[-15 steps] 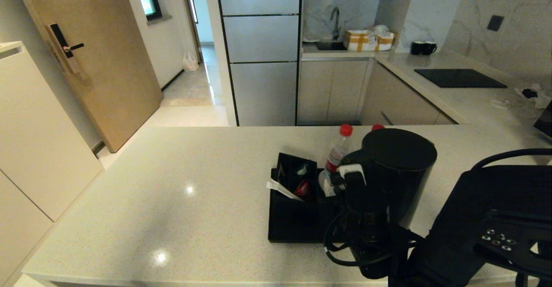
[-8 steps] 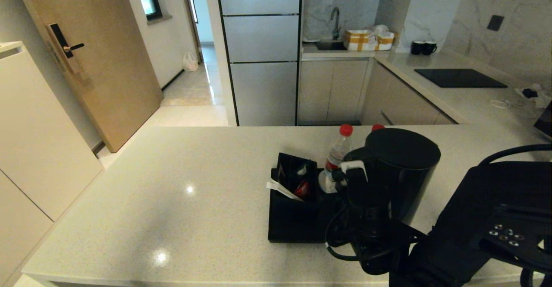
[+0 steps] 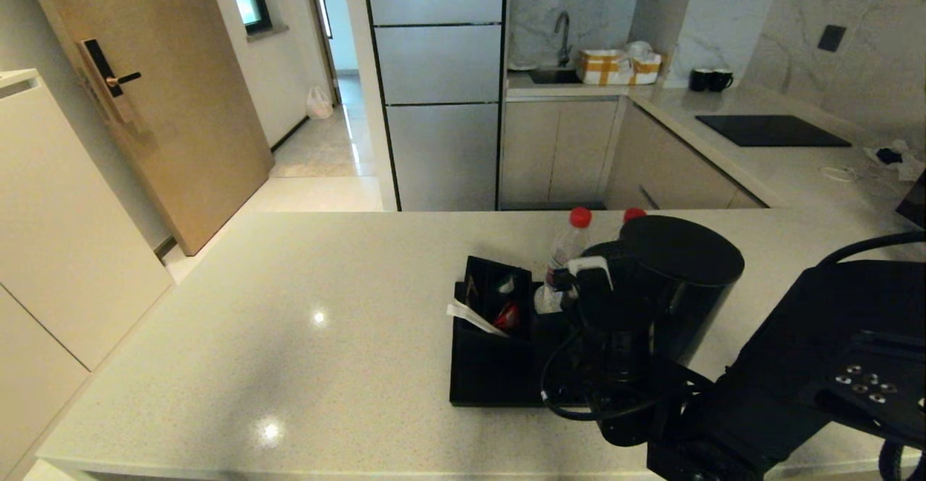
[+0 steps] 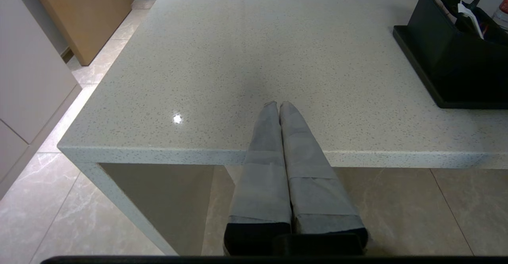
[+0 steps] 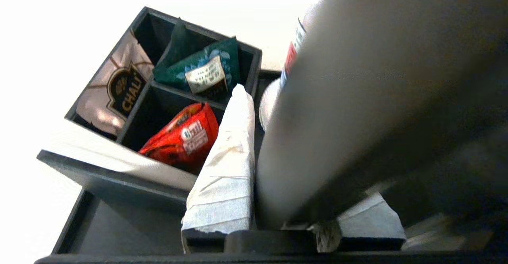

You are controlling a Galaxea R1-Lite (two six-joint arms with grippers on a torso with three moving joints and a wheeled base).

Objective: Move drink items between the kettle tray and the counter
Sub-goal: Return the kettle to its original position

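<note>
Nearest to me, above the front right part of the kettle tray [image 3: 492, 387], my right gripper [image 3: 611, 322] was clamped on the loop handle of the kettle [image 3: 680, 278], its taped fingers [image 5: 226, 168] pressed either side of the dark bar in the right wrist view. The kettle stood upright in that grip, its flat round lid turned up towards my head camera; whether its foot sat on the tray or hung clear of it I could not tell, as my own arm covered that part. Just left of the kettle, on the tray, stood the black box of sachets [image 3: 495, 296], with a red packet [image 5: 180, 135], a green one [image 5: 202, 67] and a pale one visible in its compartments. Behind the kettle, at the far side of the tray, one water bottle [image 3: 568, 249] stood upright, and only the red cap [image 3: 634, 213] of the second bottle showed past the kettle's lid. The tray lay on the counter [image 3: 289, 322]. My left gripper [image 4: 279, 109] hung parked with its fingers pressed together over the counter's near edge, well left of the tray. Far beyond the tray, two black mugs [image 3: 709, 79] stood near the hob [image 3: 770, 132].
</note>
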